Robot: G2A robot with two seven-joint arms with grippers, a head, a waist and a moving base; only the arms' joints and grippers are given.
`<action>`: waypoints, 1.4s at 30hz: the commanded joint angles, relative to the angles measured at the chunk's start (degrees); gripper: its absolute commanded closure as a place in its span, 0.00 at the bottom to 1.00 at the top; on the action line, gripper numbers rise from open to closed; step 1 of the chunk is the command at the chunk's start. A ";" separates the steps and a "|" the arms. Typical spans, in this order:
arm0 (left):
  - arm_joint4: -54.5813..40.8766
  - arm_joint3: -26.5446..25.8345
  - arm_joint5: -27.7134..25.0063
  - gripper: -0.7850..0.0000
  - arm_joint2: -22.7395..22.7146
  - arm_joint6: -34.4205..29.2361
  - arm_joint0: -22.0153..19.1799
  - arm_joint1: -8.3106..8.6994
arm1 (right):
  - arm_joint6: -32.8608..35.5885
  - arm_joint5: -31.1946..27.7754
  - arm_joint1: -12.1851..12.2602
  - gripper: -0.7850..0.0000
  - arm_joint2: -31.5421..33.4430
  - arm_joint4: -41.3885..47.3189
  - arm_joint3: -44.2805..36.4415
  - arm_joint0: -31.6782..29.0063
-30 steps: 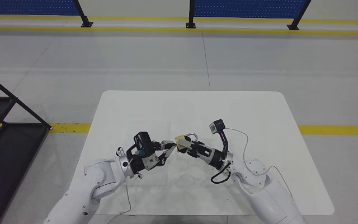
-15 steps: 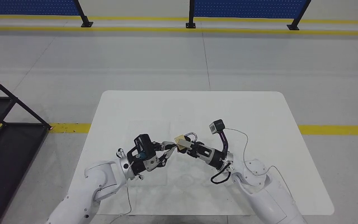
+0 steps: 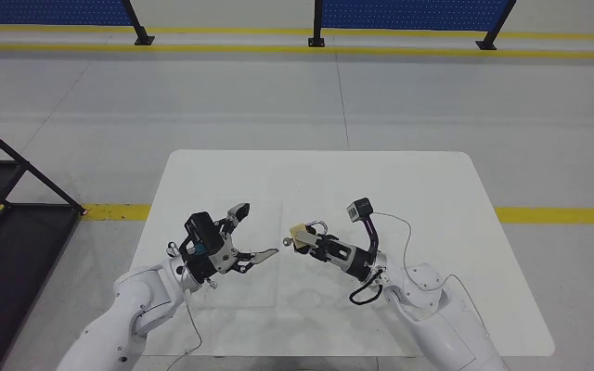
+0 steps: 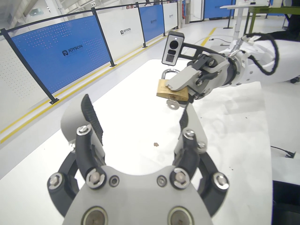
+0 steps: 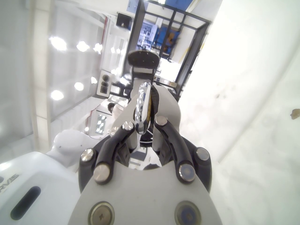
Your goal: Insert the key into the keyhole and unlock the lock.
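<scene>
A brass padlock (image 4: 172,91) with a silver shackle (image 4: 167,74) hangs above the white table (image 3: 427,185), held by my right gripper (image 3: 304,241), which is shut on it. A silver key (image 4: 173,104) sticks out of the lock's underside. In the top view the padlock (image 3: 299,234) sits near the table's middle. The right wrist view looks along the shackle (image 5: 141,105) clamped between the fingers (image 5: 167,108). My left gripper (image 3: 252,234) is open and holds nothing, a short way left of the lock; in its own view the gripper (image 4: 137,110) faces the key.
Small dark specks (image 4: 155,144) lie on the table between the grippers. A black frame (image 3: 28,185) stands beside the table's left side. Blue barrier panels (image 3: 408,11) line the far floor.
My left gripper has let go of the key, opened wide and drawn back to the left. The key stays in the lock. The right arm has kept still.
</scene>
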 commanded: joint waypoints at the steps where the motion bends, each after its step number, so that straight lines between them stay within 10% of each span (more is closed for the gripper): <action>1: -0.05 -0.74 0.36 0.00 -3.41 0.65 2.08 0.25 | 0.00 0.00 0.00 1.00 0.00 0.00 0.00 0.00; 13: -2.06 -1.13 -0.25 0.00 -7.76 2.48 4.86 0.46 | 0.00 0.00 0.00 1.00 0.00 0.00 0.00 0.00; 25: -2.06 -1.13 -0.25 0.00 -7.76 2.48 4.86 0.46 | -11.45 23.48 0.87 1.00 -2.38 -33.85 -9.94 -5.25; 42: -2.06 -1.13 -0.25 0.00 -7.76 2.48 4.86 0.46 | -8.17 38.67 -0.44 1.00 -9.41 -46.21 -9.03 -1.10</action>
